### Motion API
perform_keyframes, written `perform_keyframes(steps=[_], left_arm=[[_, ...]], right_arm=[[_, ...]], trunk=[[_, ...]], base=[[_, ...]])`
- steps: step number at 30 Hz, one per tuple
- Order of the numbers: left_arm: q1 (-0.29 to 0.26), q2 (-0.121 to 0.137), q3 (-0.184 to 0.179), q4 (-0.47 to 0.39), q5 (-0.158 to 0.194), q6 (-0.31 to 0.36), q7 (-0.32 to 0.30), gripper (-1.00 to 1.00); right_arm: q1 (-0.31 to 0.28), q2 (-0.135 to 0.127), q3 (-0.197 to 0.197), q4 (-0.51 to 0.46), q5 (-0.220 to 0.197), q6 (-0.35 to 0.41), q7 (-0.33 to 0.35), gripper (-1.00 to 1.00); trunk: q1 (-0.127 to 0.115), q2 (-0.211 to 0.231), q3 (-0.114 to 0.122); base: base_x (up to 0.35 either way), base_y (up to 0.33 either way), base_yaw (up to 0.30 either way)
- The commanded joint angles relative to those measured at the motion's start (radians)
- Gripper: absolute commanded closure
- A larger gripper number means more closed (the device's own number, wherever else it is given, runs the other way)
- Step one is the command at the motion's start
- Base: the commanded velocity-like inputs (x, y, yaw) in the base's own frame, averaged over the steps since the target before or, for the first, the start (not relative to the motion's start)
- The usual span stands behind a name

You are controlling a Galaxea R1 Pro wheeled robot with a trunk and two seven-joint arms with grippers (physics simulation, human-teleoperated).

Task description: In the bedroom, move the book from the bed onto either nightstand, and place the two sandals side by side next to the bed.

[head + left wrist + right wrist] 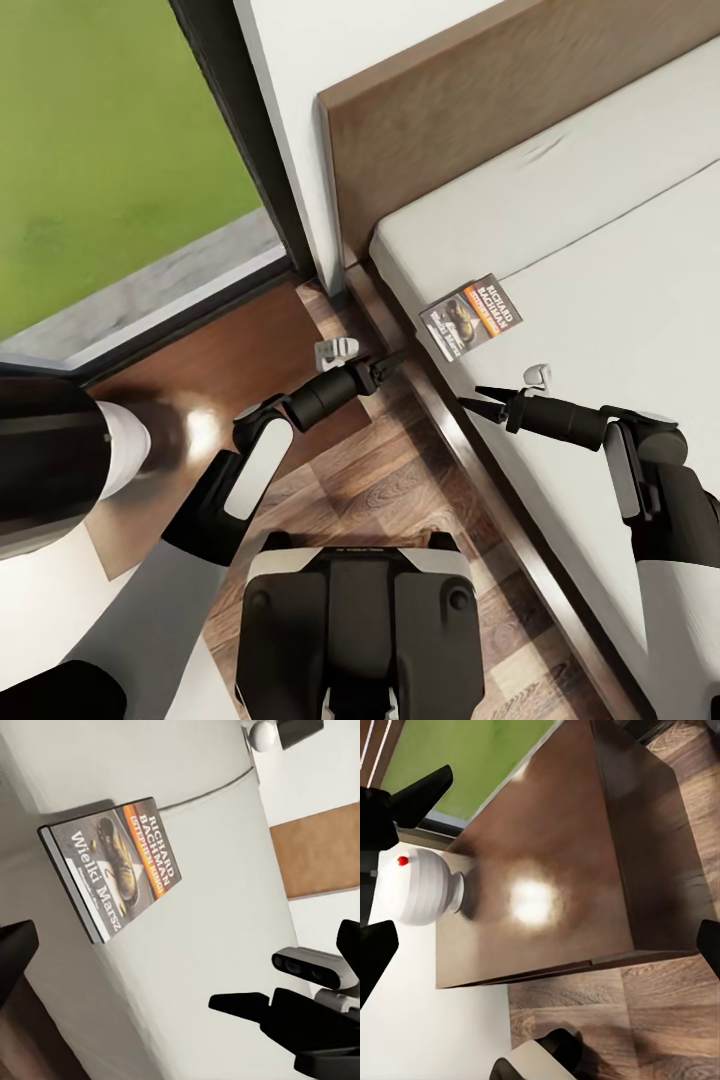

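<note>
We see the book (471, 316) lying flat near the edge of the bed (620, 260) mattress, cover up. Our left end effector (392, 366) hovers over the bed's dark frame just short of it, released. Our right end effector (478, 398) hangs over the mattress near the book, also released. The nightstand (562, 862) carries a lamp with a white base (418, 886)
</note>
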Motion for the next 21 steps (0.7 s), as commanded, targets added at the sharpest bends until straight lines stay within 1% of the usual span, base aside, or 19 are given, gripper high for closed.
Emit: perform_keyframes(steps=[1,13,21], left_arm=[[0.000,0.000,0.001,0.000,0.010,0.008,0.000,-1.00],[0.000,-0.005,-0.006,0.000,0.011,0.009,-0.002,-1.00],[0.000,-0.005,-0.005,-0.003,0.011,0.009,-0.002,-1.00]], right_arm=[[0.000,0.000,0.000,0.000,-0.004,0.006,0.001,-1.00],[0.000,0.000,-0.003,0.000,-0.009,0.006,-0.010,-1.00],[0.000,-0.002,-0.006,-0.018,-0.005,0.035,-0.009,-1.00]], trunk=[[0.004,-0.008,-0.004],[0.050,-0.092,-0.041],[0.081,-0.148,-0.067]], base=[[0.000,0.000,0.000],[0.000,0.000,0.000],[0.000,0.000,0.000]])
